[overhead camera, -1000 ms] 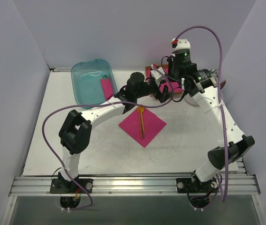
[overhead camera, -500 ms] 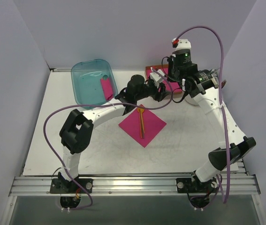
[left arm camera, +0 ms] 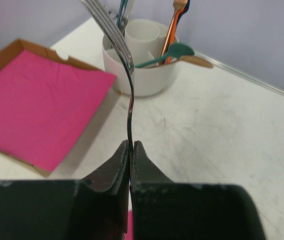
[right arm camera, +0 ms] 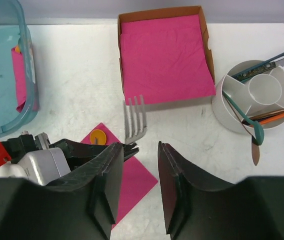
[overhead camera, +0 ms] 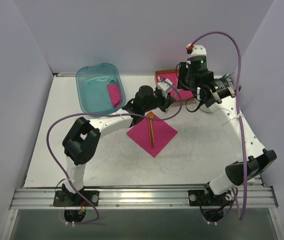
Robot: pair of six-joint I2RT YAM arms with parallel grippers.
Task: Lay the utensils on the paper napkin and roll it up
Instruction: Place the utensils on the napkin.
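Left wrist view: left gripper (left arm camera: 131, 145), jaws pressed together on the handle end of the small pale silver-grey fork (left arm camera: 130, 95), tines projecting ahead above the table (left arm camera: 217, 130). Fork judged light, stiff, thin and smooth; an end grip may let it pivot, so mid-handle is the safer hold. Nearby, right gripper (right arm camera: 139, 149), jaws apart, empty. Below, thin magenta-pink paper napkin (overhead camera: 163, 133), flimsy, carrying the small orange spoon (overhead camera: 151, 131).

A spoon (overhead camera: 151, 132) lies on the napkin (overhead camera: 159, 139) mid-tabletop (overhead camera: 202, 150); behind it sit a tub (overhead camera: 94, 95) at left, a box of napkins (right arm camera: 164, 55) and, rightmost, a cutlery holder (right arm camera: 227, 114).
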